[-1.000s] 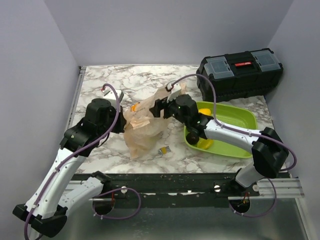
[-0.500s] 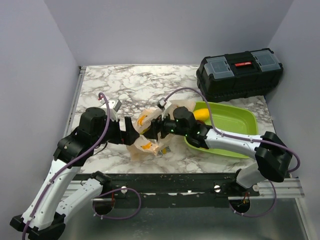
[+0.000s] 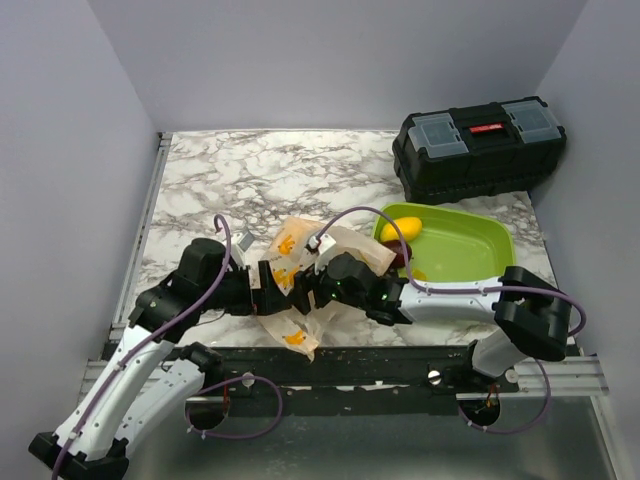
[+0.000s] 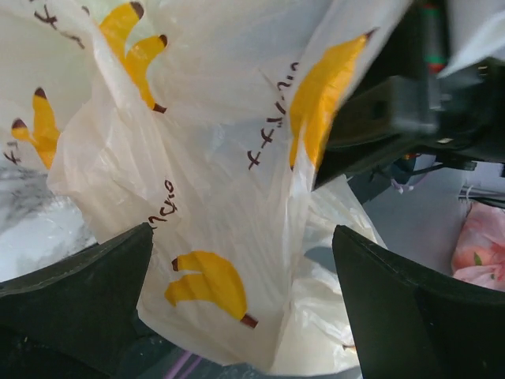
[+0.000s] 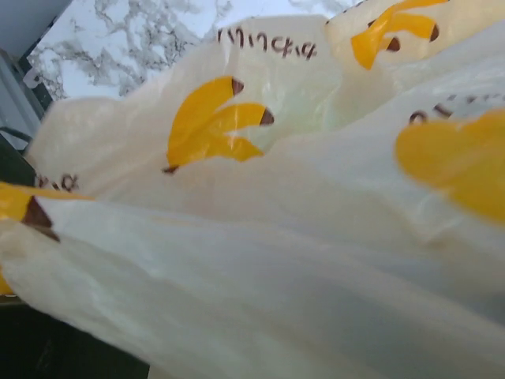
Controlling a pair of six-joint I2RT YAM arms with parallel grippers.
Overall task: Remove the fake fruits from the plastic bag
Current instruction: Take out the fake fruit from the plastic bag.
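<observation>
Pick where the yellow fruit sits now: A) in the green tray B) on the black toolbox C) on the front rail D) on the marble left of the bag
A: the top view shows the yellow fruit lying inside the green tray, near its far left corner.

Plastic bag (image 4: 213, 181): thin, crinkly, translucent film, printed. Worktop (image 3: 250, 170): smooth, marble-look. Tray (image 3: 470, 255): glossy lime-green plastic. Toolbox (image 3: 480, 160): matt black plastic.
</observation>
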